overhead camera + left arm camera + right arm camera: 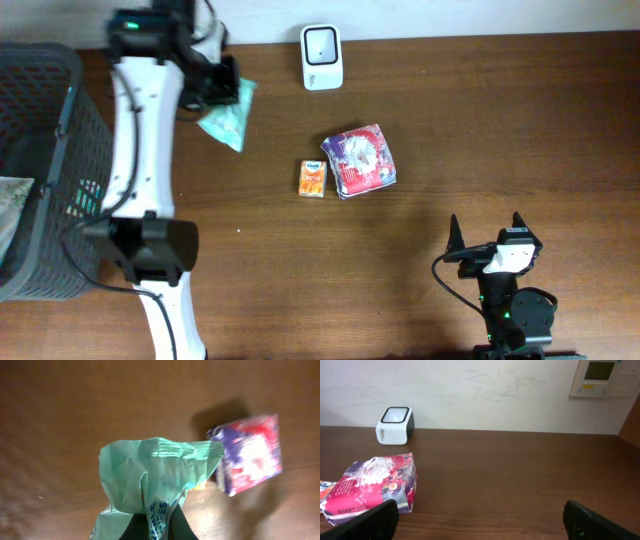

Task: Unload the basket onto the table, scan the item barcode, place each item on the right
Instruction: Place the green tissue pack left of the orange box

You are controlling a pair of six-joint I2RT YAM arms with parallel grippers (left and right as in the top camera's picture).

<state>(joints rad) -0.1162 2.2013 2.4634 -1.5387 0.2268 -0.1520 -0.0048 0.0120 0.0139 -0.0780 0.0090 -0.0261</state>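
1 green packet point(229, 112): was pinched in the closed left gripper point(224, 85), left of the white scanner point(322, 57); right gripper point(485, 222): stood wide open, empty; 1 purple-red pack point(360, 160) and 1 orange box point(313, 178) lay mid-table.

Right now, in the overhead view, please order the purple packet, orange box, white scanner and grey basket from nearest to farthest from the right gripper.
From the right gripper:
1. Purple packet, mid-table.
2. Orange box, just left of the packet.
3. White scanner, at the far table edge.
4. Grey basket, at the left edge.
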